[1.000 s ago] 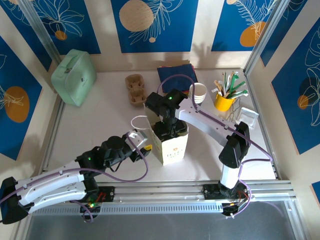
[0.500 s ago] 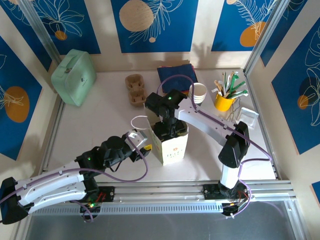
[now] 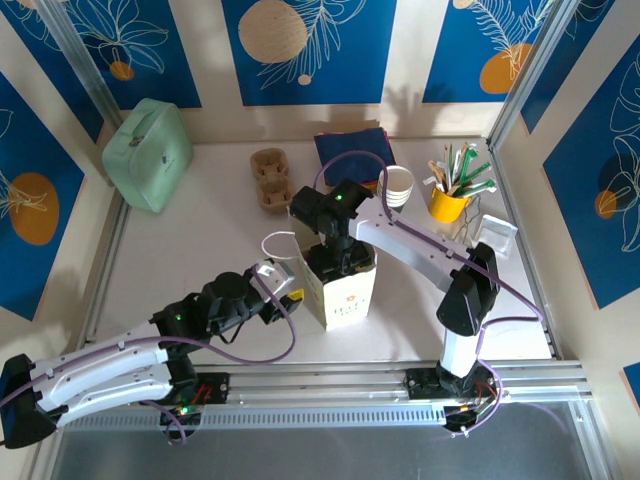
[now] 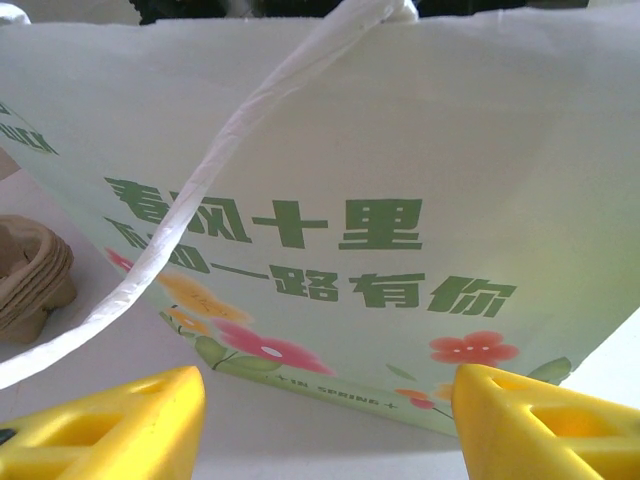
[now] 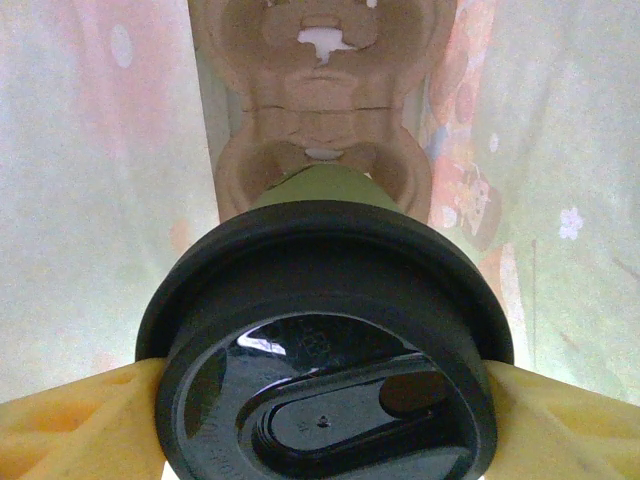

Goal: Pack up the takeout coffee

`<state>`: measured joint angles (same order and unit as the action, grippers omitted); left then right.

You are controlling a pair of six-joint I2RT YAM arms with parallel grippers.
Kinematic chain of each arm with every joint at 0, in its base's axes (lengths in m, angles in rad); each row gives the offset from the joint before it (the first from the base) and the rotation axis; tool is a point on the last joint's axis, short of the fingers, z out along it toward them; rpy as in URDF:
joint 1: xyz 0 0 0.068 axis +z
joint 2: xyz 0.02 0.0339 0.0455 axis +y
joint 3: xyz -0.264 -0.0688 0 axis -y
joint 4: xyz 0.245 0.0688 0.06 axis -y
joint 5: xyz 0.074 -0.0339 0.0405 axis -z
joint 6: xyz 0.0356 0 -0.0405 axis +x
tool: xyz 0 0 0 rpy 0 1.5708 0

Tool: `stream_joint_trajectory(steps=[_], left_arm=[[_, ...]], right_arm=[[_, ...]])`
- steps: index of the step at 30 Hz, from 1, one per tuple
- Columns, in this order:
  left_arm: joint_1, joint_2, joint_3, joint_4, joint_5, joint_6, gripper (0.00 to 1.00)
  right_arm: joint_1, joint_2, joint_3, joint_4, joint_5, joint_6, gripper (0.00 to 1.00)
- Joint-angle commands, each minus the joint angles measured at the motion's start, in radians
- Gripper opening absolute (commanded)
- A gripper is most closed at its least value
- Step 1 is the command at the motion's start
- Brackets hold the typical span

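The takeout coffee, a paper cup with a round black lid, sits between the yellow fingers of my right gripper, which is shut on it at the lid's sides. It hangs inside the paper bag, above a brown cardboard cup carrier at the bag's bottom. In the top view my right gripper reaches down into the bag's mouth. My left gripper is held part open well above the table, facing the bag's printed side with nothing between its fingers. The bag's white handle droops across that side.
A mint green case stands at the back left. Spare cardboard carriers, a blue cloth, a stack of white cups, a yellow pot of utensils and a small white box line the back and right.
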<state>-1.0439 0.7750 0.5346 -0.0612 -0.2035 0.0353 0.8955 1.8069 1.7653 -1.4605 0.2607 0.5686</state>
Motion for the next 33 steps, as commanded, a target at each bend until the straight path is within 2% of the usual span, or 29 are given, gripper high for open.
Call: stream_joint_trajectory(steps=[1,33], left_arm=[[-0.007,-0.014,0.002,0.009,-0.013,0.007,0.66],[-0.007,-0.027,-0.002,0.001,-0.012,0.0,0.66]], right_arm=[[0.002,0.011,-0.012,-0.005,-0.022,0.014,0.73],[-0.008,0.035,-0.064,0.052,-0.041,0.011,0.73]])
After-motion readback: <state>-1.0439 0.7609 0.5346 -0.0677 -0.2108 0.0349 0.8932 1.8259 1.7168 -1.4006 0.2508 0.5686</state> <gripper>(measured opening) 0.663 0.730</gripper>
